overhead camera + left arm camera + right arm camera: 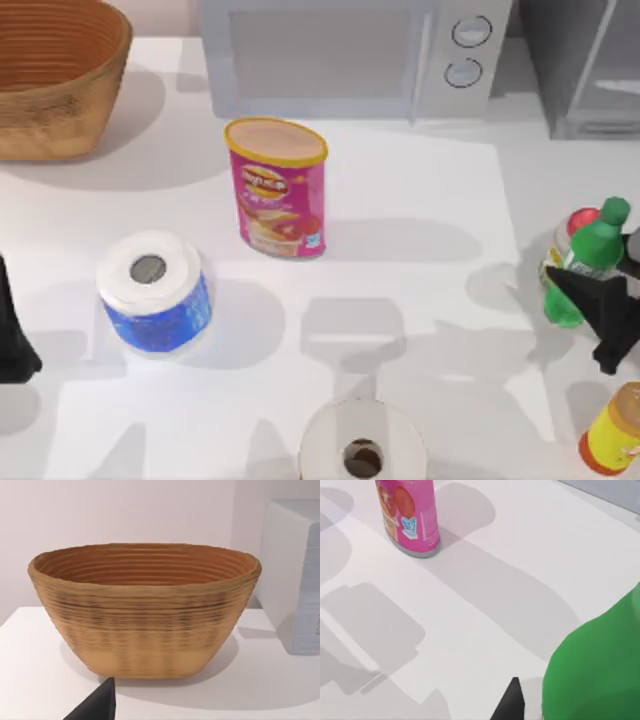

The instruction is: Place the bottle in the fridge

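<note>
Right gripper closing in on the green bottle at the table's right edge

From the bottle (590, 262) outward: the right gripper (607, 312) sits against its near side, whether clamped I cannot tell; confirm a firm mid-body hold, lift straight, clear the red-lidded jar (572, 226) touching behind, then carry back to the fridge (585, 60). Left gripper (12, 335) parked far left, its opening unreadable.

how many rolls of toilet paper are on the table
2. One toilet paper roll in a blue wrapper stands at the table's left; another roll sits at the near edge, partly cut off.
</note>
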Robot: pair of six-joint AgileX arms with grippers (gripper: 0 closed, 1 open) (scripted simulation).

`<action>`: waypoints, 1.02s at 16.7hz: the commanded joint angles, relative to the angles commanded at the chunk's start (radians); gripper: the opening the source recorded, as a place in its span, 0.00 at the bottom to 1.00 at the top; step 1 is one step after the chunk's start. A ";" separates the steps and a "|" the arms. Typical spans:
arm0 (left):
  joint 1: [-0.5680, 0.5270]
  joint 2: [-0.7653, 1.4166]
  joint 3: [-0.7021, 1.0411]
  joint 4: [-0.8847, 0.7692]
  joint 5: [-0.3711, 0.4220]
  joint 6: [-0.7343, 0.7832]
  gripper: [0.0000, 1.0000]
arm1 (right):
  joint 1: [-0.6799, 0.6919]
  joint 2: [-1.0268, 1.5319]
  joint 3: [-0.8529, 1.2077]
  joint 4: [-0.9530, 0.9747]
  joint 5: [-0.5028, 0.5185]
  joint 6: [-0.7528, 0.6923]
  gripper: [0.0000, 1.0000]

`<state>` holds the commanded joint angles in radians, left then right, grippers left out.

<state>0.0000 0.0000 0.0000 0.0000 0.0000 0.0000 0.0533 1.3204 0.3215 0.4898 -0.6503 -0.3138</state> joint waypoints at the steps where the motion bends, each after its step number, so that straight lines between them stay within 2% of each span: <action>1: 0.000 0.000 0.000 0.000 0.000 0.000 1.00 | 0.000 -0.001 -0.001 -0.001 0.000 0.001 0.01; 5: 0.000 0.000 0.000 0.000 0.000 0.000 1.00 | 0.015 -0.098 -0.051 -0.074 0.045 0.053 0.01; 9: 0.000 0.000 0.000 0.000 0.000 0.000 1.00 | 0.016 -0.308 -0.107 -0.158 0.168 0.102 0.01; 17: 0.000 0.000 0.000 0.000 0.000 0.000 1.00 | -0.043 -1.041 -0.215 -0.335 0.465 0.213 0.01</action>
<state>0.0000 0.0000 0.0000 0.0000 0.0000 0.0000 0.0102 0.2795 0.1066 0.1548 -0.1857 -0.1007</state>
